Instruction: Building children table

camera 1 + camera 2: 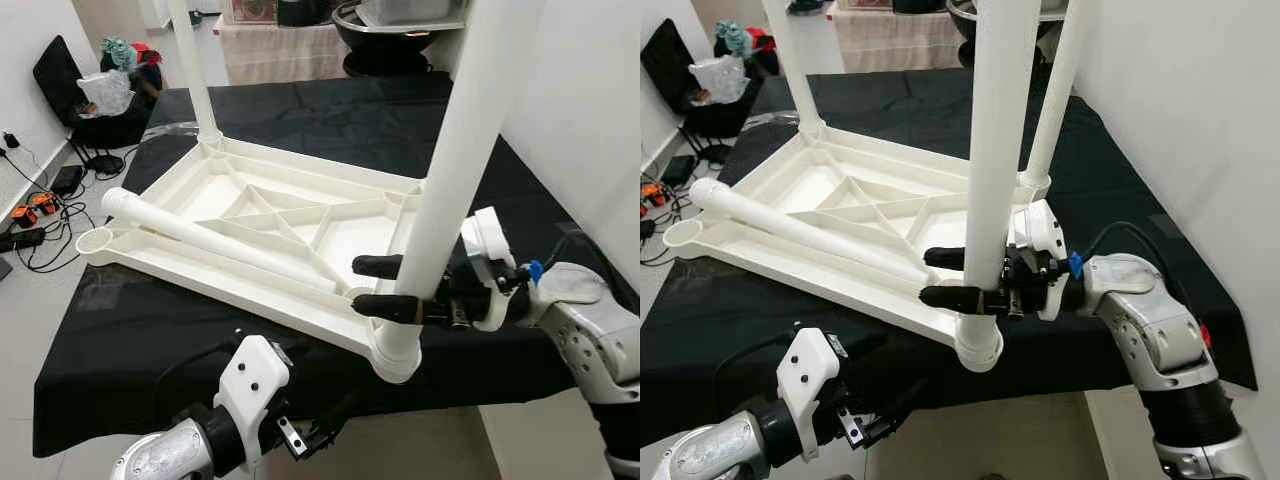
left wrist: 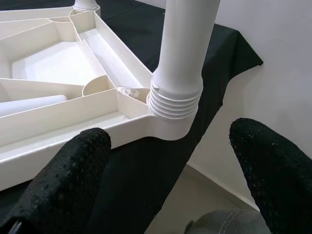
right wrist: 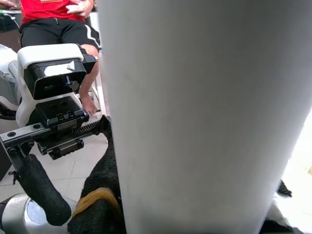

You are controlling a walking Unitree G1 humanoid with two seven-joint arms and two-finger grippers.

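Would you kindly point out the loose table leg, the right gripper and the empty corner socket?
loose table leg [image 1: 215, 238], left eye view, mid-shaft.
right gripper [image 1: 946, 277], right eye view, between the fingertips.
empty corner socket [image 1: 94, 240], left eye view, its rim.

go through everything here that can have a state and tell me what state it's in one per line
White plastic tabletop: upside down on the black cloth.
Near white tubular leg: upright in its corner socket, threads showing.
Two far white legs: upright in their sockets.
Loose white leg: lying across the tabletop.
Right pincer: shut on near leg.
Left pincer: open, below the table edge.
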